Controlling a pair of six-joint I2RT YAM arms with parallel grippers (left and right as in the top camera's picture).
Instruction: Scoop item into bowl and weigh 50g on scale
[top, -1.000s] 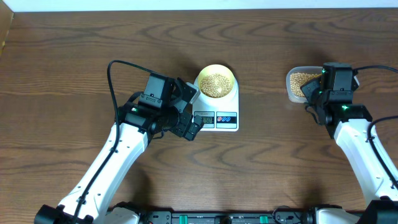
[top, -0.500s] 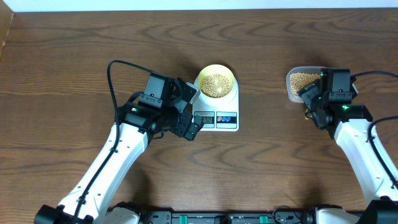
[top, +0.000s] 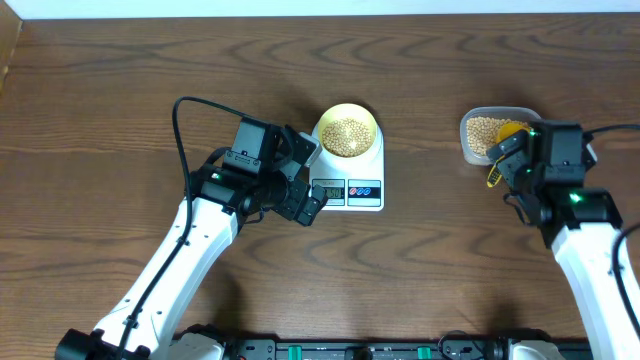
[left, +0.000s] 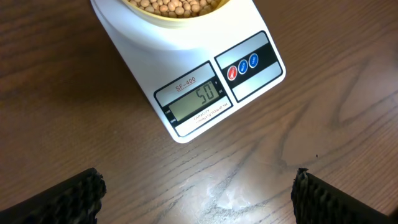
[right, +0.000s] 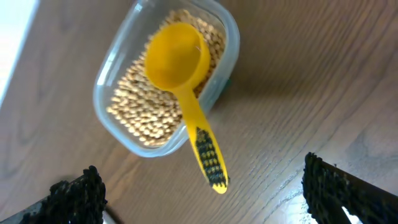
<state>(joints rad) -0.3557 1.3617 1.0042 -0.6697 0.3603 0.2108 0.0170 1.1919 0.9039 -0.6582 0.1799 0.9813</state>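
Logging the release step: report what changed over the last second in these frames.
The right tool opened and let go of the yellow scoop, then drew back from the clear tub toward the robot's base. The scoop lies in the tub, its cup on the beans and its handle out over the rim. Unchanged: the left tool open near the scale, and the bowl of beans on it.

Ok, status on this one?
Left gripper open, right gripper open, both empty. Scoop lies in tub. Bowl of beans on scale, display reads 50. Nothing in the way.
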